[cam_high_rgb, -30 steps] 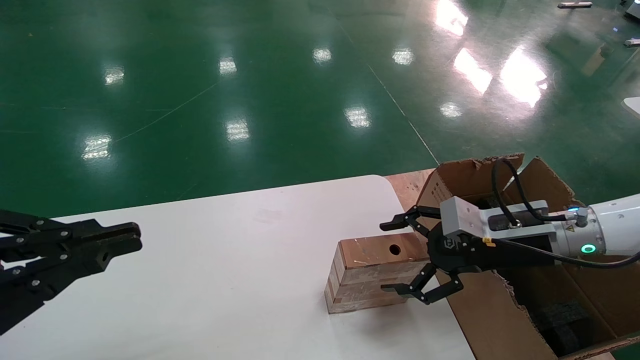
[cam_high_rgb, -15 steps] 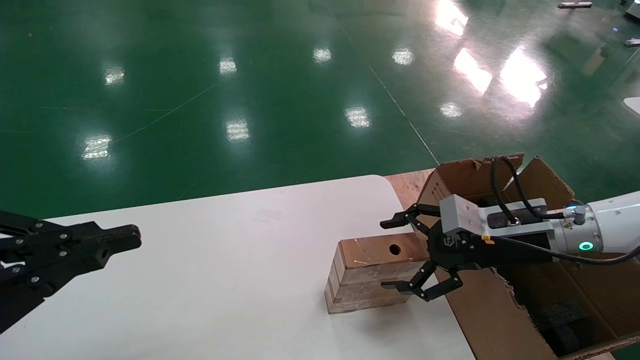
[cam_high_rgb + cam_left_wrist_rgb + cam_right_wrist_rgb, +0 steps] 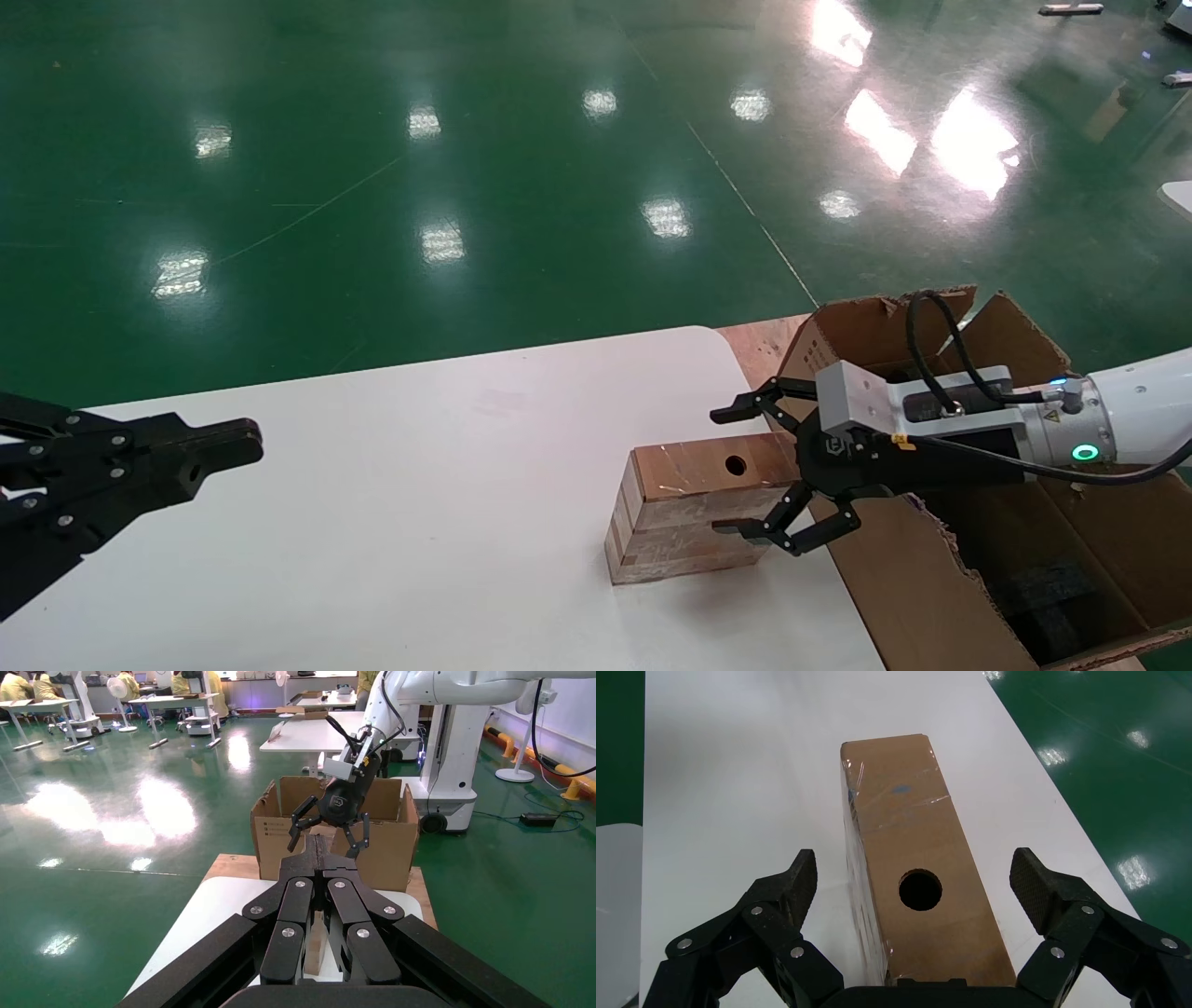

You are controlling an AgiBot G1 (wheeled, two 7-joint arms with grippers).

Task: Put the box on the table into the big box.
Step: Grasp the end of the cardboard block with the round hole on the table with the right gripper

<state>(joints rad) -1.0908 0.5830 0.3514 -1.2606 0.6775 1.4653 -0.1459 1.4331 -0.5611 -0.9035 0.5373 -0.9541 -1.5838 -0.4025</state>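
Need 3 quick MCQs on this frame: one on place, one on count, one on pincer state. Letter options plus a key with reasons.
1. Where does the box sit?
A. on the table, beside the big box
B. inside the big box
C. on the green floor

2. How many round holes show in the box's top face?
A. none
B. one
C. three

3. How does the right pincer stand?
A. shut on the box
B. open, a finger on each side of the box's end
C. open over the big box

Key: 1 A, the box rests on the white top near its right edge. 2 B, the right wrist view shows a single dark hole. 3 B, both fingers stand apart from the box's sides. The left pincer hangs shut over the table's left part.
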